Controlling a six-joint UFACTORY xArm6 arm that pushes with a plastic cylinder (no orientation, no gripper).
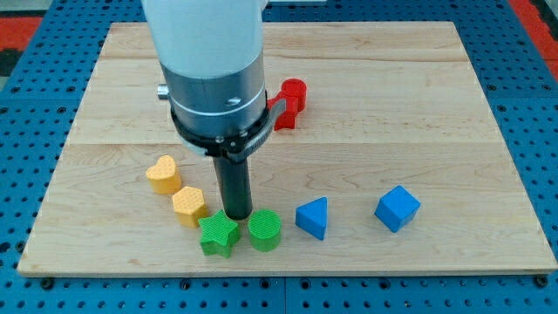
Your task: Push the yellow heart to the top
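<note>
The arm descends from the view's top as a white cylinder with a grey metal collar, ending in a straight dark rod. My tip (236,215) rests on the tabletop (418,131) just above the gap between the green star (217,235) and the green cylinder (265,231). No pincer is fitted, so nothing is gripped; the rod holds no block.

The yellow heart (163,174) lies at roughly 10 o'clock from my tip, near it but apart. A yellow hexagonal block (190,207) sits between the heart and the tip, at 9 o'clock from the tip, just beside the green star's upper left corner.

A blue triangular block (313,217) lies at 3 o'clock from the tip; a blue cube (398,208) lies farther out in the same direction. Two red blocks (289,101), their shapes partly hidden by the arm, sit at 1 o'clock.

The tabletop is a pale wooden board. It rests on a blue perforated surface (532,105).
</note>
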